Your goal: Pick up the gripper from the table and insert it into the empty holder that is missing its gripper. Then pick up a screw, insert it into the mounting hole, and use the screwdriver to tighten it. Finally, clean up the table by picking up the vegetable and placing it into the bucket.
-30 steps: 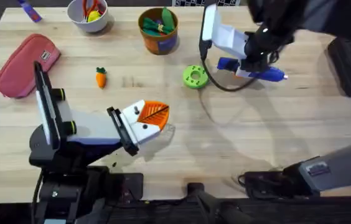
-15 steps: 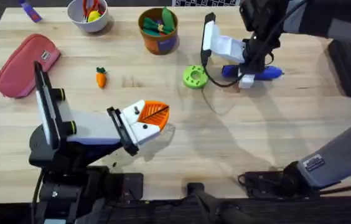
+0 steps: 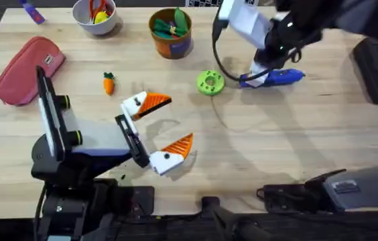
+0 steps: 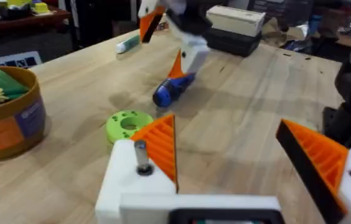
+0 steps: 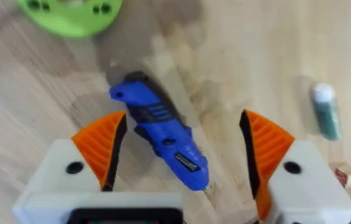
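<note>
Fingers spread wide on both arms. Left gripper (image 3: pixel 157 128), white blocks with orange ribbed tips, lies low over the light wooden table (image 3: pixel 276 134) near its front, arm stretched flat from the base. Right gripper (image 5: pixel 178 146) hangs from an arm reaching in over the far side, one orange pad on each side of the blue pen-shaped screwdriver (image 5: pixel 160 137), which lies flat on the wood beside a green round disc (image 3: pixel 210 82). The green disc lies between the two grippers. Tiny orange toy carrot (image 3: pixel 108 84) sits apart; orange-brown round bucket (image 3: pixel 171 32) stands near the far edge.
</note>
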